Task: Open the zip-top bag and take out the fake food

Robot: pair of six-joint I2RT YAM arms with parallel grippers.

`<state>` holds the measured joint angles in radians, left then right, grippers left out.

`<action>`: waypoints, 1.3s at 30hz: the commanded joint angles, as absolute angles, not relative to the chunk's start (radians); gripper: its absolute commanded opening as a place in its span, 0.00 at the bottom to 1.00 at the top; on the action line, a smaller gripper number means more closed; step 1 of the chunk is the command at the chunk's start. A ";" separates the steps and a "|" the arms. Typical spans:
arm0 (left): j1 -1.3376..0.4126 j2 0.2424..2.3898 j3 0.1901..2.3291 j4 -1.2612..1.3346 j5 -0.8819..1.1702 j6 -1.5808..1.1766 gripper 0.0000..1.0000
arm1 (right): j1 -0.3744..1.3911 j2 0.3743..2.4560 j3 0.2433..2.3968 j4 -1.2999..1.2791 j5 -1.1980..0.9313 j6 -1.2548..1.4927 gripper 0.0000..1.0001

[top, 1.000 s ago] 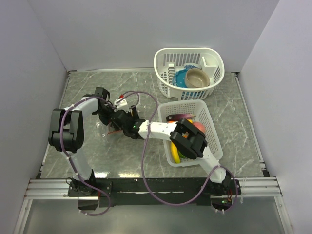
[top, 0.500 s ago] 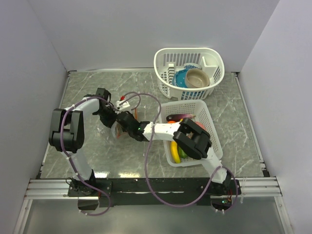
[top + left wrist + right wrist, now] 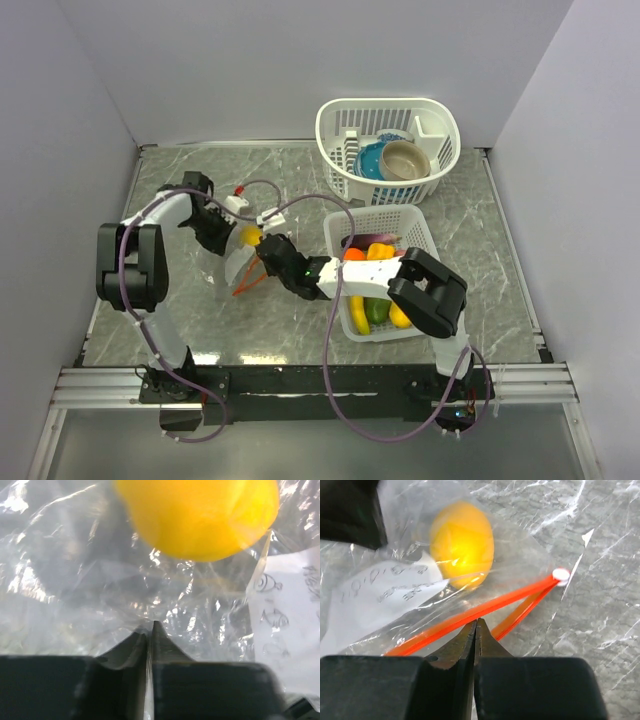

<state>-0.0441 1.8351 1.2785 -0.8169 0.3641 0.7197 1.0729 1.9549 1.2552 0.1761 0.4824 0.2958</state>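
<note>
Bag: a clear, crinkly bag (image 3: 232, 270) was stretched between the two grippers, over the left part of the grey table (image 3: 470, 230); I could not tell if it touched the table
Left gripper: the left gripper (image 3: 149, 632) had its two black fingers pressed together, with a fold of the bag's plastic pinched between them
Right gripper: the right gripper (image 3: 475, 628) had its fingers squeezed together too, nipping the bag's edge right at the zipper
Zipper: the red-orange zipper (image 3: 470, 614) split into two thin strips like a narrow V, and they met at a little white tab (image 3: 561, 574)
Food in the bag: one round yellow toy fruit (image 3: 461, 542) sat inside the bag, behind the plastic, up near the left gripper
Label: a white label (image 3: 380, 594) with writing lay just beside the yellow toy fruit; I could not read it
Square basket: a white square basket (image 3: 395, 213) stood just right of the bag, and the right arm reached across it
Food in the basket: a yellow banana (image 3: 357, 312), a green piece (image 3: 376, 311), an orange piece (image 3: 353, 254) and a dark purple piece (image 3: 368, 238) lay inside it
Round basket: a white round basket (image 3: 390, 102) stood just behind the square one, with a blue bowl (image 3: 368, 162) and a tan bowl (image 3: 405, 160) in it
</note>
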 commanded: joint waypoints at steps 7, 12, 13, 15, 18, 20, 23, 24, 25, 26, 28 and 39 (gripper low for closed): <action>-0.018 1.858 1.528 -1.032 0.592 0.716 0.99 | 1.080 1.994 1.299 0.187 0.485 0.322 0.20; -0.020 1.908 1.587 -0.939 0.607 0.649 0.99 | 1.080 2.003 1.307 0.189 0.480 0.321 0.21; -0.020 1.923 1.601 -0.921 0.612 0.619 0.99 | 1.080 2.011 1.310 0.189 0.477 0.318 0.22; -0.021 1.965 1.643 -0.862 0.612 0.565 0.99 | 1.078 2.014 1.319 0.184 0.476 0.318 0.24; -0.023 1.993 1.684 -0.793 0.609 0.494 0.99 | 1.081 2.025 1.334 0.178 0.479 0.318 0.28; -0.025 1.999 1.703 -0.724 0.614 0.457 0.99 | 1.080 2.028 1.339 0.178 0.477 0.318 0.29; -0.026 1.994 1.712 -0.637 0.635 0.381 0.99 | 1.078 2.034 1.350 0.175 0.474 0.319 0.29; -0.029 1.990 1.698 -0.612 0.640 0.353 0.99 | 1.080 2.036 1.353 0.172 0.474 0.321 0.29; -0.035 1.985 1.687 -0.592 0.640 0.339 0.99 | 1.078 2.039 1.353 0.170 0.474 0.322 0.29; -0.037 1.974 1.675 -0.550 0.646 0.328 0.99 | 1.078 2.039 1.353 0.170 0.476 0.322 0.29; -0.040 1.959 1.622 -0.500 0.660 0.284 0.99 | 1.078 2.043 1.356 0.167 0.477 0.324 0.29; -0.120 1.985 1.468 -0.308 0.502 0.241 0.99 | 1.078 2.060 1.377 0.138 0.491 0.334 0.31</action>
